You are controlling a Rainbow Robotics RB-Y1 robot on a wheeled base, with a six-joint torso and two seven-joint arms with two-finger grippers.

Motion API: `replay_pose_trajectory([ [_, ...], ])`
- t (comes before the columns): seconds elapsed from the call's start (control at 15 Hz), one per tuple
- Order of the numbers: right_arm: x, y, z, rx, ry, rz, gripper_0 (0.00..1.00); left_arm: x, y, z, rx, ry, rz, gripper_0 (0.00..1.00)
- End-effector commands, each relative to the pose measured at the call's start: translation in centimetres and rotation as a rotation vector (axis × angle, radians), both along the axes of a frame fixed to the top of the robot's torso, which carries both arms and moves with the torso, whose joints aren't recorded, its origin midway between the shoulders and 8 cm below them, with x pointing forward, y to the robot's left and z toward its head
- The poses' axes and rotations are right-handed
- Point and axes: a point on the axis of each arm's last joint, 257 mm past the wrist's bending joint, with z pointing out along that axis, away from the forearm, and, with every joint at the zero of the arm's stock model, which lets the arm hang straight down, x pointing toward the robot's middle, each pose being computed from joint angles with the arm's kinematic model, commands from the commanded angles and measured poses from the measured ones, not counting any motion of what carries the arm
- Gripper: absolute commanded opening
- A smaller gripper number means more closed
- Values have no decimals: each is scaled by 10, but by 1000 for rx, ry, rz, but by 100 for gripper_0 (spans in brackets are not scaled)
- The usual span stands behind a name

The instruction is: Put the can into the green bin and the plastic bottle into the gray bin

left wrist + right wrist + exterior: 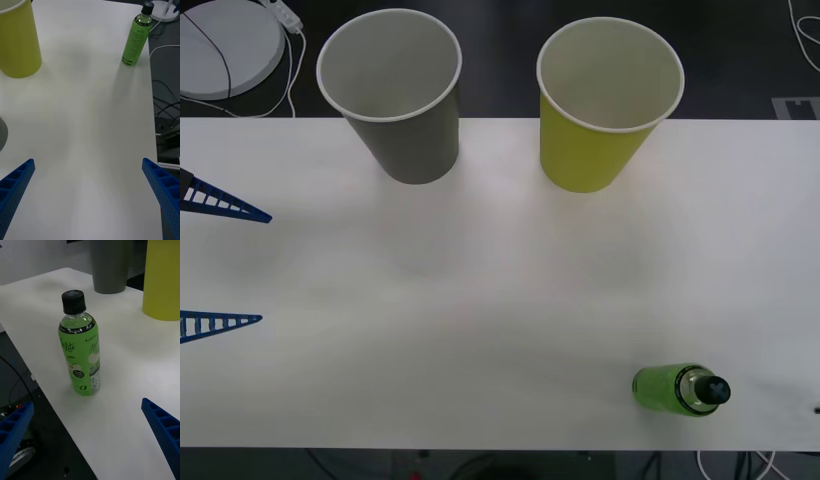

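The plastic bottle (677, 389) stands upright, cap up, near the table's (500, 300) front right corner; both grippers, left gripper (225, 268) and right gripper (90, 435), are spread wide, holding nothing.

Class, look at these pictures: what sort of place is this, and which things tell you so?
Probably a robot test lab: a plain white table staged with a gray bin, a green bin and one plastic bottle, loose cables on the floor.

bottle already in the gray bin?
No, the plastic bottle stands upright on the table near its front edge, far from the gray bin.
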Motion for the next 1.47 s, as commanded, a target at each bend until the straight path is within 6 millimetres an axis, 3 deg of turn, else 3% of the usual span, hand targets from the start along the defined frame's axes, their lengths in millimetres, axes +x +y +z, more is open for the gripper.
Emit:
replay_pose_trajectory([
  [0.07, 6, 10, -3, 29, -13, -3, 100, 0, 0, 0, 0, 0, 0, 100],
  [0.4, 18, 28, -14, 79, -22, -21, 100, 0, 0, 0, 0, 0, 0, 100],
  [1.47, 56, 75, -19, 167, -80, -29, 100, 0, 0, 0, 0, 0, 0, 100],
])
